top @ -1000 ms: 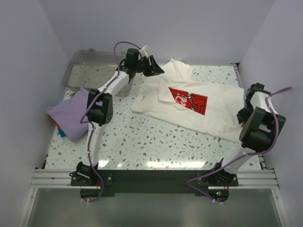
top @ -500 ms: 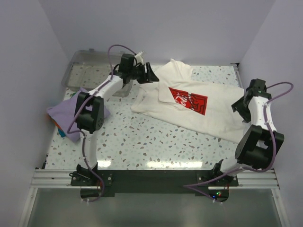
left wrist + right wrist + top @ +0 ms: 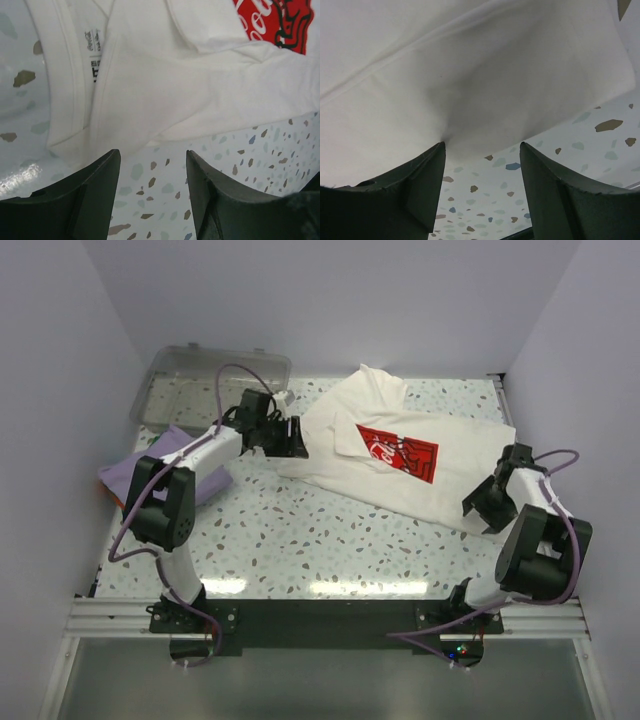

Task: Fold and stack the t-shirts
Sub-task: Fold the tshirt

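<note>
On the speckled surface (image 3: 300, 530) the cream t-shirt (image 3: 400, 475) lies unfolded, the lavender t-shirt (image 3: 128, 480) apart, nothing stacked; left pincer (image 3: 287, 437) and right pincer (image 3: 480, 508) gape empty.

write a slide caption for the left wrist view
Open left gripper over the speckled table, facing the collar of the cream-white t-shirt with its red logo

Cream-white t-shirt (image 3: 455, 485), red logo (image 3: 397, 452); lavender t-shirt (image 3: 125, 480); speckled table (image 3: 320, 540).
</note>
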### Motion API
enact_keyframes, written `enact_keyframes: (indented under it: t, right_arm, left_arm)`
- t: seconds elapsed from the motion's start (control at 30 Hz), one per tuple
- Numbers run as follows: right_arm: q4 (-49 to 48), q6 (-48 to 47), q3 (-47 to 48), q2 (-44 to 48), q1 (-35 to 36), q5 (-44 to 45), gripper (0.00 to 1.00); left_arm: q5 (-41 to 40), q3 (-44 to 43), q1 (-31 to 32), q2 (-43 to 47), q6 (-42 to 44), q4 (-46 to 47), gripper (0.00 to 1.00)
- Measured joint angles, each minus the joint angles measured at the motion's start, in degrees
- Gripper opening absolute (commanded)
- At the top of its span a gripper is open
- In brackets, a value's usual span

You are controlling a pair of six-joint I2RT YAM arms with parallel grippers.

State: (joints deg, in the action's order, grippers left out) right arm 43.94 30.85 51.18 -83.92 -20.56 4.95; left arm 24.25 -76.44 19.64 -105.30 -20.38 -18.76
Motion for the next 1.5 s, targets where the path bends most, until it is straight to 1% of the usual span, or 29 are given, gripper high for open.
enact_keyframes:
  t: [0.1,0.23,0.43,0.63,0.73,0.83,0.87,0.93,1.13,1.23,1.33,1.37,1.43,1.47,1.5]
  right_arm:
    - [-0.7,-0.1,-0.6,-3.2,0.0,-0.1,0.63]
    - [-1.6,-0.5,-0.4,-7.2,0.0,-0.3,0.61]
    - [-1.1,-1.6,0.6,-8.3,0.0,-0.5,0.61]
    - [-0.9,-2.4,1.0,-8.7,0.0,-0.7,0.61]
    - [-1.0,-2.4,1.0,-8.7,0.0,-0.8,0.61]
    - [-1.0,-2.4,1.0,-8.7,0.0,-0.9,0.61]
    - [-1.0,-2.4,1.0,-8.7,0.0,-0.9,0.61]
    - [-1.0,-2.5,1.0,-8.7,0.0,-0.8,0.61]
    - [-1.0,-2.5,1.0,-8.7,0.0,-0.8,0.61]
    - [-1.0,-2.5,1.0,-8.8,0.0,-0.8,0.61]
    - [-1.0,-2.5,1.0,-8.9,0.0,-0.8,0.61]
    - [-1.0,-2.5,1.0,-8.9,0.0,-0.9,0.61]
    - [-0.9,-2.6,1.2,-9.1,0.0,-0.8,0.61]
    - [-0.9,-2.6,1.2,-9.1,0.0,-0.8,0.61]
    - [-0.9,-2.6,1.2,-9.1,0.0,-0.8,0.61]
  left_arm:
    - [-2.8,2.4,0.0,0.0,1.2,-2.0,0.61]
    - [-5.7,3.0,0.0,0.0,2.6,-2.7,0.62]
    - [-7.6,2.7,0.0,-1.2,4.0,-1.7,0.63]
    - [-8.0,0.8,0.0,-5.9,5.0,-1.3,0.62]
    - [-8.0,-0.5,0.0,-7.9,5.1,-1.2,0.58]
    - [-8.0,-2.1,0.0,-8.9,5.2,-1.1,0.52]
    - [-8.0,-2.4,0.0,-9.2,5.2,-1.0,0.48]
    - [-8.0,-3.1,0.0,-9.6,5.2,-0.9,0.44]
    - [-7.9,-3.6,0.0,-11.0,5.5,-1.0,0.41]
    - [-7.9,-3.6,0.3,-11.1,6.1,-1.4,0.38]
    - [-7.9,-3.6,0.3,-11.1,6.5,-1.6,0.30]
    - [-7.8,-3.6,0.3,-11.1,6.5,-1.7,0.24]
    - [-7.7,-3.6,0.4,-11.1,6.5,-1.7,0.18]
    - [-7.7,-3.6,0.4,-11.1,6.5,-1.7,0.12]
    - [-7.6,-3.6,0.4,-11.1,6.6,-1.7,0.10]
